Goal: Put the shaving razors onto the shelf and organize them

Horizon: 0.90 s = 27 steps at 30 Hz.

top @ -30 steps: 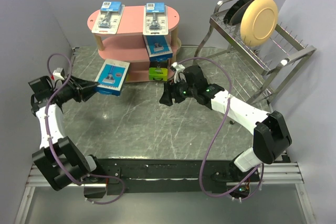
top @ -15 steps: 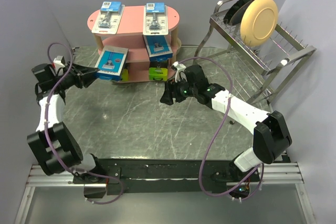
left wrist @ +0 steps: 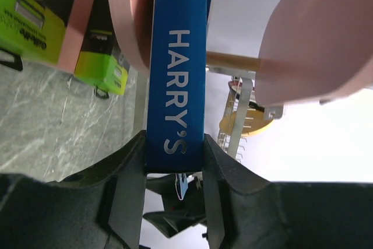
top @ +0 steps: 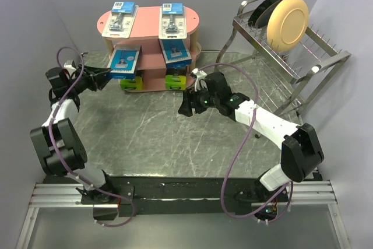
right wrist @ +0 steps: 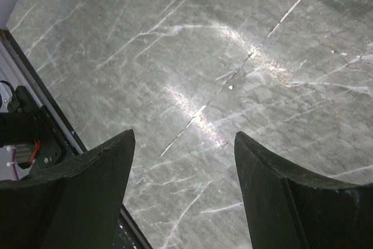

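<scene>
A blue-carded pack (left wrist: pixel 176 86), marked HARRY'S along its edge, is clamped edge-on between the jaws of the left gripper (left wrist: pixel 175 153). Its far end reaches in between two boards of the pink shelf (top: pixel 150 27). Beyond the jaws and to their right, a second blue-carded pack (top: pixel 175 52) is laid on the middle tier. Above the jaws, a left blister pack (top: pixel 121 18) and a right blister pack (top: pixel 173 20) are laid flat on the top board. Below the held pack, a left black box (top: pixel 131 82) and a right black box (top: pixel 176 80), both with lime-green ends, are seen on the lowest tier.
</scene>
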Motion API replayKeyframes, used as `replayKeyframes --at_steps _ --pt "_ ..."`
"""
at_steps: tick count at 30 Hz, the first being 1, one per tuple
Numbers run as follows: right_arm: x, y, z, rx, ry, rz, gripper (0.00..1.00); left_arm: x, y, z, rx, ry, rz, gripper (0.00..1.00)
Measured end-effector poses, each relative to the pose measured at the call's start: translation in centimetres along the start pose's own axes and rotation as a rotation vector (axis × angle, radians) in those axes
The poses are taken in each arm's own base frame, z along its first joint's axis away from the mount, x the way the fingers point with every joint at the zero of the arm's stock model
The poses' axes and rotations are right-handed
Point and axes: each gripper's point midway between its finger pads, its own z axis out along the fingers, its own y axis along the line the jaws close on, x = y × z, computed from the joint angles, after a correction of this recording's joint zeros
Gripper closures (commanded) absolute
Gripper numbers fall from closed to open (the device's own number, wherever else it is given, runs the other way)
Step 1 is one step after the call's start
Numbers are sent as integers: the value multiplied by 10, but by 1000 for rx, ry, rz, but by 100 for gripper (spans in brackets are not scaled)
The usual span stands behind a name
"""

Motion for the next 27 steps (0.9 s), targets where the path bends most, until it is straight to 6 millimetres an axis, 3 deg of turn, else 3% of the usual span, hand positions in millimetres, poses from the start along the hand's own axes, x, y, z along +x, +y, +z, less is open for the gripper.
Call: replayKeyframes --at_steps 11,27 --pt "0 -1 0 3 -1 0 23 -9 2 29 -19 -14 -42 89" --pt "9 -7 9 12 31 13 23 -8 4 45 -47 -53 -97 92"
